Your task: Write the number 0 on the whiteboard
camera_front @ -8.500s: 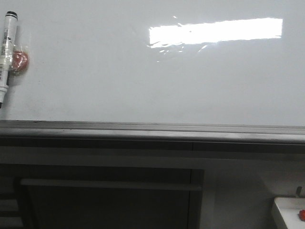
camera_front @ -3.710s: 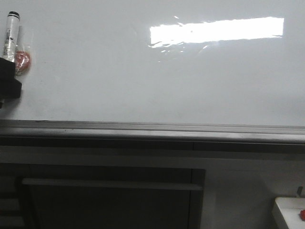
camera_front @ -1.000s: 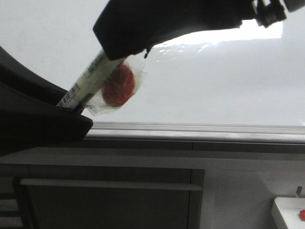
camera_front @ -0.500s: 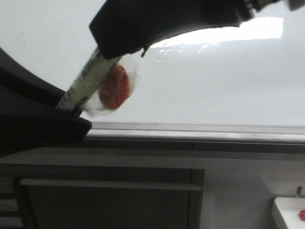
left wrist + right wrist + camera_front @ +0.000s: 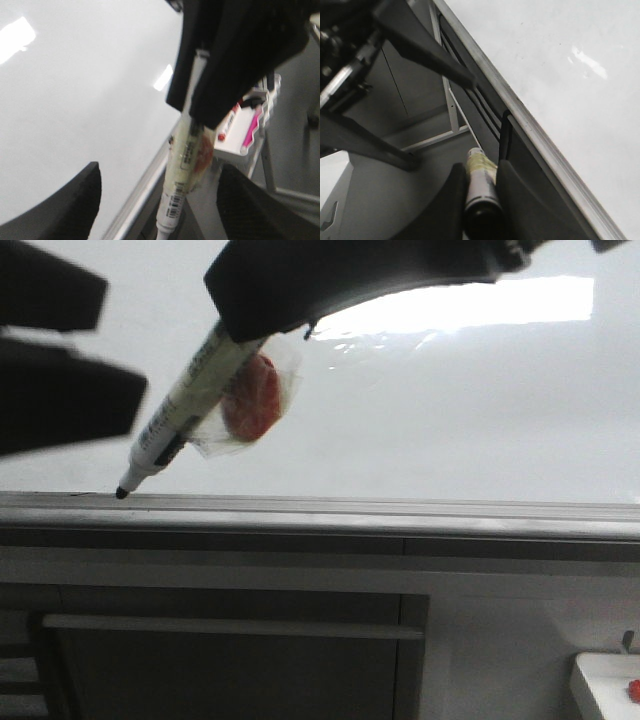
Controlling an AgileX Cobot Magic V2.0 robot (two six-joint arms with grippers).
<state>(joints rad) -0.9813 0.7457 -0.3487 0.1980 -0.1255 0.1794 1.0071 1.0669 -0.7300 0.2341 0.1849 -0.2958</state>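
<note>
- My right gripper (image 5: pixel 245 335) is cut off by the top of the front view, so only its dark underside shows.
- It covers the upper end of the marker (image 5: pixel 185 405).
- My left gripper (image 5: pixel 60 370) is a dark blur at the front view's edge.
- The red disc (image 5: pixel 252 400) in clear wrap beside the marker is too blurred to name.
- The marker's label print (image 5: pixel 187 150) cannot be read.

Below the ledge stands a dark grey cabinet (image 5: pixel 230 640) with a pale horizontal bar (image 5: pixel 230 627) across it. A white tray (image 5: pixel 607 680) sits low at the right, holding something small and red.
</note>
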